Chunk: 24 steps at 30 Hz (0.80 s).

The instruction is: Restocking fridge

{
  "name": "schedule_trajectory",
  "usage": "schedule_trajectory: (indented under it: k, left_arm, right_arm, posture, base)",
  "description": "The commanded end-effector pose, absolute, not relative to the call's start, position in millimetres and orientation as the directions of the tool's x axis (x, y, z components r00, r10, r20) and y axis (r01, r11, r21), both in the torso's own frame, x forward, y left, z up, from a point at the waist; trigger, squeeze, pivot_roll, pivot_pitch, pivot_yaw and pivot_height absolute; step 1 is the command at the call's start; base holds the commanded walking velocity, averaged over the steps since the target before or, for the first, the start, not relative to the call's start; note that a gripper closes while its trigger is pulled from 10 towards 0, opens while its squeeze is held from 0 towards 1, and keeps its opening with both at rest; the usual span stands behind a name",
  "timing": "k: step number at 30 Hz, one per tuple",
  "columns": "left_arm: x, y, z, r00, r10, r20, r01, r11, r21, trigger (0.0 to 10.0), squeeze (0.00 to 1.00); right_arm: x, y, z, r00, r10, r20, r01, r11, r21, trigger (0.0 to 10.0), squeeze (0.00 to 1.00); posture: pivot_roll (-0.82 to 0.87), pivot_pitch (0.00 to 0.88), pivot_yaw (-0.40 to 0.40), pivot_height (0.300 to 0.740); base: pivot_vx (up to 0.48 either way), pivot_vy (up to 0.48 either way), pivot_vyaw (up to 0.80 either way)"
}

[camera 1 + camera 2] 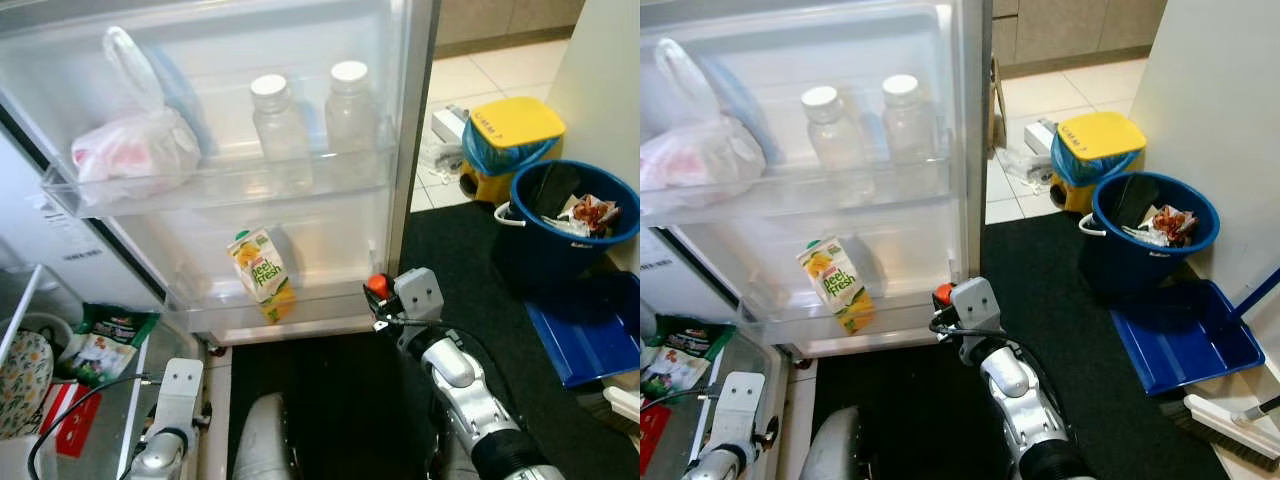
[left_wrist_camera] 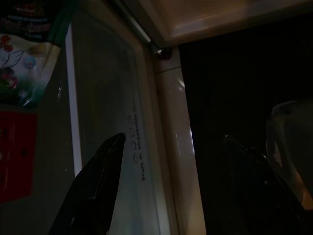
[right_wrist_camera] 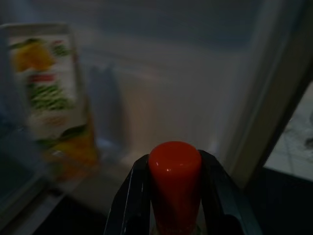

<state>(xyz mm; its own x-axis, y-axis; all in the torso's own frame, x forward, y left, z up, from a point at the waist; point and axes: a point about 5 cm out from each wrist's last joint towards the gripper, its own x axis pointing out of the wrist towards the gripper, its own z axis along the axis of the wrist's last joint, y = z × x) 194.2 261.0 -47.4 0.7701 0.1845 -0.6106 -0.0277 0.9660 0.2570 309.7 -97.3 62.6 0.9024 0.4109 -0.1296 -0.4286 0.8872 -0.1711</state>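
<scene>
On the upper door shelf (image 1: pixel 225 185): bag (image 1: pixel 135 150) at left, two bottles (image 1: pixel 275 120) side by side at right. On the lower door shelf (image 1: pixel 330 295): juice carton (image 1: pixel 263 272), tilted. Right of the door, on the floor: bin (image 1: pixel 510 140) behind bucket (image 1: pixel 572 215), dustpan (image 1: pixel 585 335) in front.

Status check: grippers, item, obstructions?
Right gripper shut on red-capped bottle, at lower door shelf. Left gripper open, idle. Juice carton on shelf, left of gripper.
</scene>
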Motion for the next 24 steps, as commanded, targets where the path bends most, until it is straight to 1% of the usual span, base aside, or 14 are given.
schedule_trajectory:
  k: [1,2,4,7,9,10,12,14,16,18,22,23,24]
  left_arm:
    - [185,274,-47,0.754,0.209,-0.622,-0.036,0.959,0.279,10.0,0.00]
    - [182,277,-46,0.756,0.211,-0.620,-0.035,0.958,0.283,10.0,0.00]
    - [180,279,-45,0.756,0.212,-0.619,-0.035,0.958,0.285,10.0,0.00]
    - [176,284,-43,0.759,0.217,-0.614,-0.038,0.956,0.292,10.0,0.00]
    - [175,286,-41,0.762,0.219,-0.610,-0.041,0.955,0.293,10.0,0.00]
    - [176,288,-37,0.772,0.221,-0.596,-0.049,0.956,0.290,10.0,0.00]
    - [178,288,-33,0.784,0.220,-0.581,-0.056,0.956,0.287,10.0,0.00]
    - [186,287,-17,0.829,0.213,-0.518,-0.073,0.958,0.276,10.0,0.00]
    - [188,286,-13,0.839,0.209,-0.502,-0.075,0.959,0.273,10.0,0.00]
    - [194,280,-2,0.870,0.175,-0.461,-0.058,0.965,0.257,10.0,0.00]
    - [208,253,42,0.943,0.016,-0.333,0.026,0.992,0.120,10.0,0.00]
    - [208,253,42,0.943,0.016,-0.333,0.026,0.992,0.120,10.0,0.00]
    - [209,248,49,0.950,-0.013,-0.313,0.048,0.993,0.106,10.0,0.00]
  right_arm:
    - [312,-96,64,0.900,0.421,-0.115,-0.435,0.886,-0.161,10.0,0.00]
    - [318,-93,70,0.895,0.433,-0.104,-0.445,0.879,-0.169,10.0,0.00]
    - [321,-92,72,0.893,0.438,-0.101,-0.450,0.876,-0.174,10.0,0.00]
    - [327,-89,77,0.888,0.450,-0.093,-0.459,0.869,-0.186,10.0,0.00]
    - [330,-89,79,0.887,0.453,-0.088,-0.461,0.868,-0.183,10.0,0.00]
    - [334,-87,83,0.880,0.467,-0.081,-0.474,0.867,-0.155,10.0,0.00]
    - [336,-83,87,0.868,0.490,-0.076,-0.496,0.859,-0.127,10.0,0.00]
    - [342,-71,97,0.830,0.555,-0.058,-0.558,0.826,-0.075,10.0,0.00]
    - [343,-69,99,0.822,0.567,-0.056,-0.570,0.819,-0.074,10.0,0.00]
    - [347,-69,101,0.823,0.564,-0.062,-0.568,0.817,-0.098,10.0,0.00]
    - [354,-76,104,0.841,0.536,-0.079,-0.541,0.826,-0.155,10.0,0.00]
    - [354,-76,104,0.841,0.536,-0.079,-0.541,0.826,-0.155,10.0,0.00]
    - [355,-76,104,0.840,0.536,-0.083,-0.542,0.825,-0.157,10.0,0.00]
  posture:
    - [0.17,0.188,0.058,0.505]
    - [0.19,0.208,0.061,0.505]
    - [0.19,0.212,0.062,0.505]
    - [0.23,0.243,0.069,0.505]
    - [0.23,0.243,0.069,0.505]
    - [0.26,0.280,0.077,0.505]
    - [0.27,0.288,0.077,0.505]
    - [0.29,0.310,0.076,0.505]
    - [0.29,0.313,0.075,0.505]
    - [0.29,0.319,0.072,0.505]
    - [0.31,0.354,0.060,0.505]
    - [0.31,0.354,0.060,0.505]
    - [0.31,0.354,0.060,0.505]
  base:
    - [0.000,0.000,0.00]
    - [0.000,0.000,0.00]
    - [0.000,0.000,0.00]
    - [0.000,0.000,0.00]
    - [0.000,0.000,0.00]
    - [0.000,0.000,0.00]
    - [0.000,0.000,0.00]
    - [0.000,0.000,0.00]
    - [0.000,0.000,0.00]
    - [0.000,0.000,0.00]
    - [0.000,0.000,0.00]
    - [0.000,0.000,0.00]
    - [0.000,0.000,0.00]
